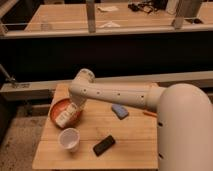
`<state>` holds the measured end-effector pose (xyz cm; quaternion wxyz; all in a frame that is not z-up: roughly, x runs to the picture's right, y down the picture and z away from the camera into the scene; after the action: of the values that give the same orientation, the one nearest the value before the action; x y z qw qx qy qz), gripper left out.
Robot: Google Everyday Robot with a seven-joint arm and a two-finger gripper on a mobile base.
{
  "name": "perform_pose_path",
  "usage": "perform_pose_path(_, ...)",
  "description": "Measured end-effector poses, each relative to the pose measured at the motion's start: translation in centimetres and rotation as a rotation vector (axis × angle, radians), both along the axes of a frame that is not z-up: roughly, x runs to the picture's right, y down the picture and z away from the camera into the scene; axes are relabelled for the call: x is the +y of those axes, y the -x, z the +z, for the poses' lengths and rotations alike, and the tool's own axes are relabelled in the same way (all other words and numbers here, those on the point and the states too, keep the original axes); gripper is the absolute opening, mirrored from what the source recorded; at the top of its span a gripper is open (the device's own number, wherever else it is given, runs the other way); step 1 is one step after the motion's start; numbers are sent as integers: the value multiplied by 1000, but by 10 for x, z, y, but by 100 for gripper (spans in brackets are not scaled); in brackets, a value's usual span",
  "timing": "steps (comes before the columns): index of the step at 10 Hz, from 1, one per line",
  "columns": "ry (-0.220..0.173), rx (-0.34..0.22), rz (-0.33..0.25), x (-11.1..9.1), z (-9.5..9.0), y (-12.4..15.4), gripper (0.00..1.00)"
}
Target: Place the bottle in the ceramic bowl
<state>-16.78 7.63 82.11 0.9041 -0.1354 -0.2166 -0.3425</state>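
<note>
A white tubular robot arm [115,95] reaches from the large white body at the right across a light wooden tabletop [127,142] toward its left side. It bends at a rounded joint near the tabletop's far edge and points downward. At its end, the gripper [75,107] hangs over the round shallow orange-red ceramic bowl [54,107], which sits near the left edge of the tabletop. The gripper is clenched on the small white oblong bottle with dark label markings [65,117]. The bottle is tilted, its lower end down and to the left within the bowl's rim. I cannot tell whether the bottle touches the bowl's floor.

Just in front of the bowl stands an upright white paper cup [69,139], its open mouth facing up, apart from the bowl. To the cup's right lies a flat black rectangular object [104,145], set at an angle. Farther back, under the arm, lies a small blue object [119,110], and beside it, close to the robot's body, a thin orange item [149,114].
</note>
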Motion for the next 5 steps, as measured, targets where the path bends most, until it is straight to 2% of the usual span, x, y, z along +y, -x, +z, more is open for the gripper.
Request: perform_pose_path(5,-6,-6,-9,0,1,1,14)
